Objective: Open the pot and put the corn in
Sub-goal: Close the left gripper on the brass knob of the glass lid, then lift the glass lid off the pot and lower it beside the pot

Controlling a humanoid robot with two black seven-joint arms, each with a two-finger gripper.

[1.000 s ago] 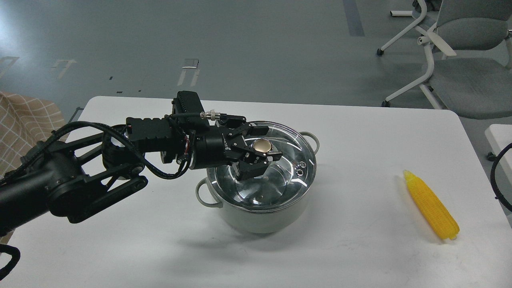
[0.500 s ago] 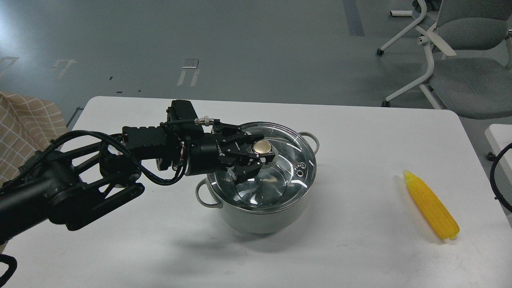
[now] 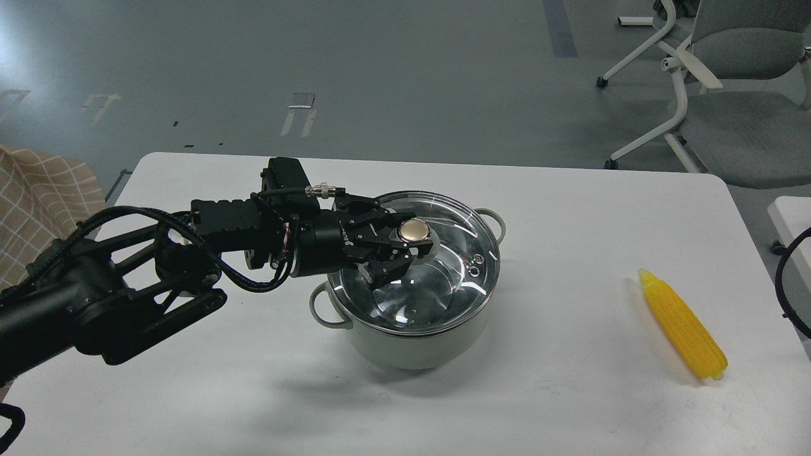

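The pale grey-green pot [image 3: 412,345] stands mid-table with the round glass lid [image 3: 456,278] sitting on it. My left gripper [image 3: 413,238] comes in from the left, low over the lid. Its fingers [image 3: 388,267] are closed in on either side of the lid's brass-coloured knob [image 3: 415,230]. The yellow corn [image 3: 684,326] lies on the table to the pot's right, point away from me, well apart from the gripper. My right gripper is out of view.
The white table [image 3: 570,392] has a rounded far edge. A black cable loop [image 3: 789,278] shows at the right edge. A grey office chair [image 3: 728,95] stands behind on the right, and a checked cloth [image 3: 38,196] lies at the left.
My left gripper has come down around the knob and its fingers have closed in on it. The arm has drawn slightly left. The pot and the corn have not moved.
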